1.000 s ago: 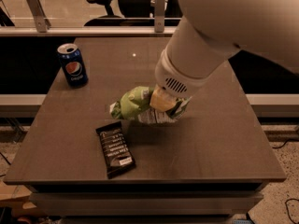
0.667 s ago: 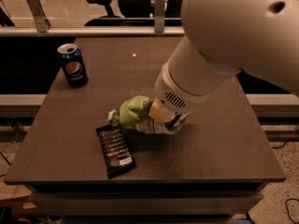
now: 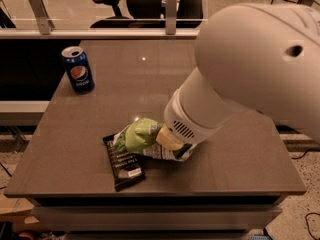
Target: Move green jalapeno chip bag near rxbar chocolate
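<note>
Counted on bench (image 3: 70,134): one green jalapeno chip bag (image 3: 139,136), one rxbar chocolate (image 3: 125,165), one blue Pepsi can (image 3: 78,70). One white arm (image 3: 240,79), one pincer (image 3: 168,143).

Bag: crumpled, at centre-front of bench, green end to the left, white crimped end tucked under the arm's wrist. Overlaps the top end of the rxbar chocolate; resting on it or just above, cannot tell.

Pincer: down at the bag's right end, mostly hidden by the wrist housing. Clamped on the bag.

Rxbar chocolate: flat, black, angled, small white patch toward the lower end. Lower end close to the front edge of the bench, not over it.

Can: upright, near the left rear corner, close to the left edge, well apart from bag and bar.

Open room: bare surface across rear centre, between can and bar on the left, and along the front right. Right half of bench partly covered from view by the arm. Rail with posts behind the rear edge, one office chair (image 3: 111,4) beyond.
</note>
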Controlling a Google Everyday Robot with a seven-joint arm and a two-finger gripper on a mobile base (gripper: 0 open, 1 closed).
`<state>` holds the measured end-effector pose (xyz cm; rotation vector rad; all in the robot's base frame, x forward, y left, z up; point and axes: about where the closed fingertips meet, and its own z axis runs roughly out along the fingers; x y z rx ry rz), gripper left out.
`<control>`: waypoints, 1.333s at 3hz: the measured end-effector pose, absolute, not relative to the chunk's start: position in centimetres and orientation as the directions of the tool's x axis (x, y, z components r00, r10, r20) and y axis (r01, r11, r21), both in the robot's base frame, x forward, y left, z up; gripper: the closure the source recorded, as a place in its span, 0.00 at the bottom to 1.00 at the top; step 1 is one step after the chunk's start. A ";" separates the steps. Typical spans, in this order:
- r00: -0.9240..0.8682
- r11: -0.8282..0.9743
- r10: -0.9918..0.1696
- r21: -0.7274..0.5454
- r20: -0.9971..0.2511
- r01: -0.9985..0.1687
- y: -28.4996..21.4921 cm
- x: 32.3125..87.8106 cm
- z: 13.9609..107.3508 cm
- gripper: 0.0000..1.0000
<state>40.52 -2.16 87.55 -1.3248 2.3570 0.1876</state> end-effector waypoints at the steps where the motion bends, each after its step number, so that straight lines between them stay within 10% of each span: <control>1: -0.447 0.531 -0.785 -0.095 -0.430 -0.842 -2.0 40.5 87.8 0.82; 4: -0.431 0.524 -0.788 -0.112 -0.440 -0.844 -1.4 40.3 88.8 0.12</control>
